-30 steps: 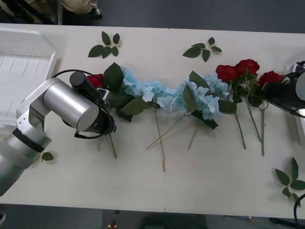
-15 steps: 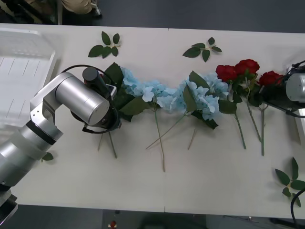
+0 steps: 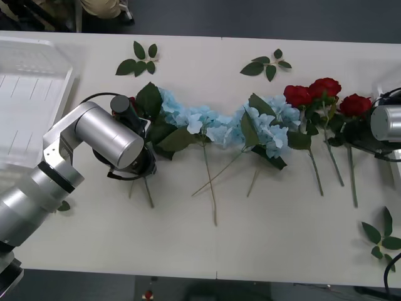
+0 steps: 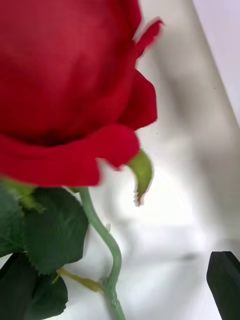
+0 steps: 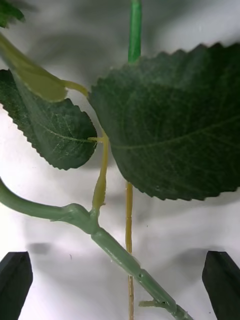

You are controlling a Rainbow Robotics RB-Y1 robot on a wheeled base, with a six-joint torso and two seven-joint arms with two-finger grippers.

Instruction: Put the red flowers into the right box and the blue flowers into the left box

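deep red flowers (image 3: 322, 91), pale blue flowers (image 3: 216, 125), white left box (image 3: 28, 106)

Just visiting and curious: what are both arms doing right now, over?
Left tool open, straddling a flower stem. Right tool by the rightmost rose, black finger visible, grip unclear. Blue flowers still on the table.

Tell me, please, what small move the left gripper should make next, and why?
Probably lower a little and close. The left gripper is open, its fingers either side of a green stem lying on the table, not yet gripped.
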